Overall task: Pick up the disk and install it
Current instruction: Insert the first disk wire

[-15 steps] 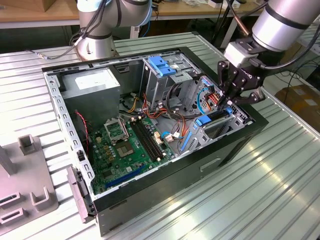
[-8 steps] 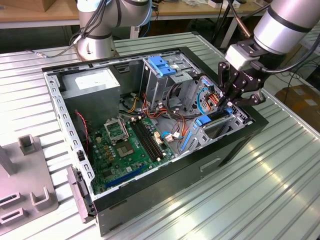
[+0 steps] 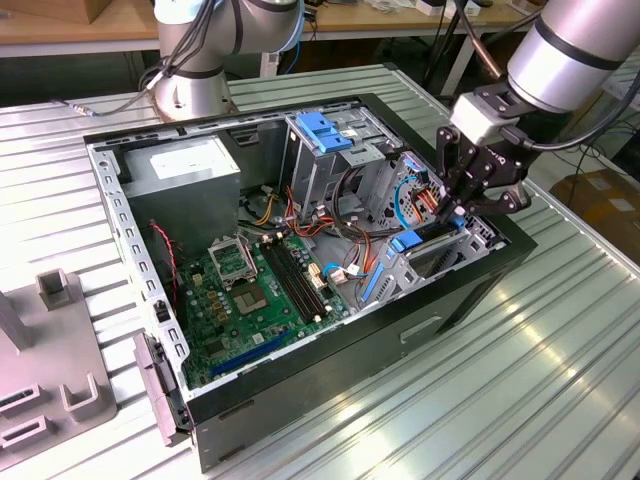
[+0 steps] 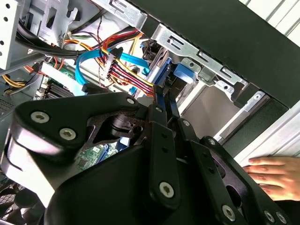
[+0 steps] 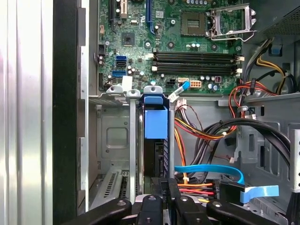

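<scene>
The disk [image 3: 405, 241] stands on edge in the drive bay at the front corner of the open computer case [image 3: 470, 290], on the exterior view's right. Its blue rail end [image 5: 155, 123] and dark edge sit between the bay's metal walls. My gripper [image 3: 452, 210] hangs just above the bay. In both wrist views the black fingers [image 5: 162, 187] are drawn close together on the disk's upper edge [image 4: 180, 73], with the gripper's tips [image 4: 164, 93] at the blue rail.
Beside the bay run red, yellow and blue cables [image 5: 206, 133]. The green motherboard [image 3: 255, 295], a grey box with a white label [image 3: 185, 165] and a tall cage with a blue latch [image 3: 322, 130] share the case. A person's hand [image 4: 274, 176] rests on the table. Grey fixtures [image 3: 50, 380] stand at the exterior view's left.
</scene>
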Motion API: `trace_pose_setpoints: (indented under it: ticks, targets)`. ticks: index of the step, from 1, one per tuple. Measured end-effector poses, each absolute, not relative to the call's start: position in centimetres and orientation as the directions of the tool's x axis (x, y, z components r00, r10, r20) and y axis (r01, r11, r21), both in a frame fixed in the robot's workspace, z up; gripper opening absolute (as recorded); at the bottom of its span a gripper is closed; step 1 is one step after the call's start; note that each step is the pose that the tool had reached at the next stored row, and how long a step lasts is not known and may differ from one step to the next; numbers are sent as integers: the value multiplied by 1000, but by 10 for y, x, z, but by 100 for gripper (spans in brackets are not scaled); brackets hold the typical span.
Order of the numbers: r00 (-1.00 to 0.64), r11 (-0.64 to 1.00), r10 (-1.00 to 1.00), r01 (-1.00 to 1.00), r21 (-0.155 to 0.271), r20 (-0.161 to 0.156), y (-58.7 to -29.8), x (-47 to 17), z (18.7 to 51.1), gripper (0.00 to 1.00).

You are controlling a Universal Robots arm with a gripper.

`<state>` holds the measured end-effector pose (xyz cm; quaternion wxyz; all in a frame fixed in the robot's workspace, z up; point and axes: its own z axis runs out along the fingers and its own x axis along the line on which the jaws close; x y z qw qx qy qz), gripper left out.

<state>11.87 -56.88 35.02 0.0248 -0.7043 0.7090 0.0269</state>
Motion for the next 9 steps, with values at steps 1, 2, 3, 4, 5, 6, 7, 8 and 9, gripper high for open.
trace_pose_setpoints:
  ticks: [1,2,3,4,5,6,7,8,9]
  targets:
    - [-7,6,-997,-1000,3,-73,-569,119,350,16]
    - [-7,6,-997,-1000,3,-73,-569,119,349,16]
    - [-7,6,-997,-1000,3,-73,-569,119,349,16]
    - [-7,6,-997,-1000,3,-73,-569,119,349,16]
    - [-7,6,-997,-1000,3,-73,-569,119,348,16]
    - [-7,6,-997,-1000,3,-73,-569,119,347,16]
    - [-7,6,-997,-1000,3,-73,-569,119,347,16]
    - [-7,6,-997,-1000,3,-73,-569,119,347,16]
    - [-7,6,-997,-1000,3,-73,-569,119,347,16]
